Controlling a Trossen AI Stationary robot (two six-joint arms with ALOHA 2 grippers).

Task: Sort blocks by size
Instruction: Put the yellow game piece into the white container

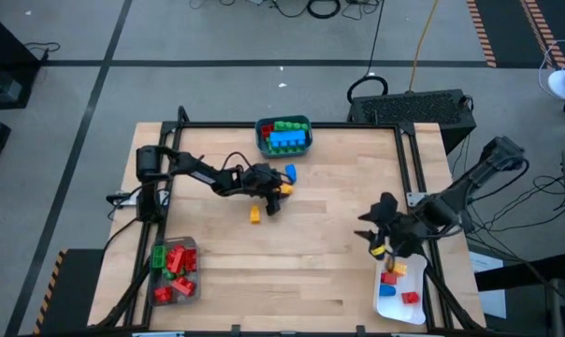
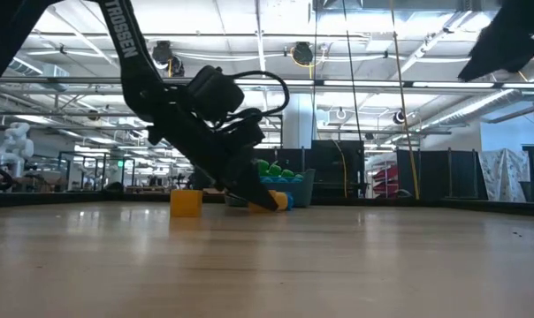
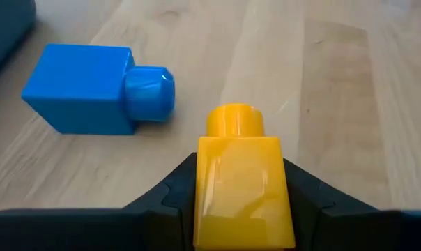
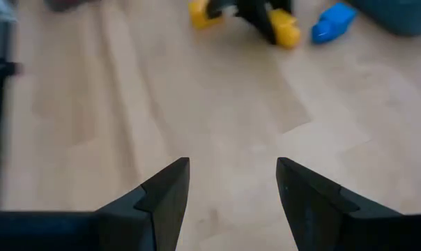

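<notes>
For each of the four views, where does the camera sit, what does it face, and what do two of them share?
High: overhead, looking down; both arms, teal bin, white tray.
Low: table height, level; left arm over a yellow block.
Left wrist: left gripper shut on a yellow block, blue block beside.
Right wrist: right gripper open, facing the left arm.
Shared: blue block.

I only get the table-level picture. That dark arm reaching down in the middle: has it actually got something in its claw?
Observer: Yes. The left claw is shut on a small yellow one-stud plastic brick.
Operator: Is anything lying next to it?
Observer: A blue one-stud plastic brick lies on its side on the wooden table, close by.
Operator: And the other arm?
Observer: The right claw is open and empty, at the table's right side by the white tray.
</notes>
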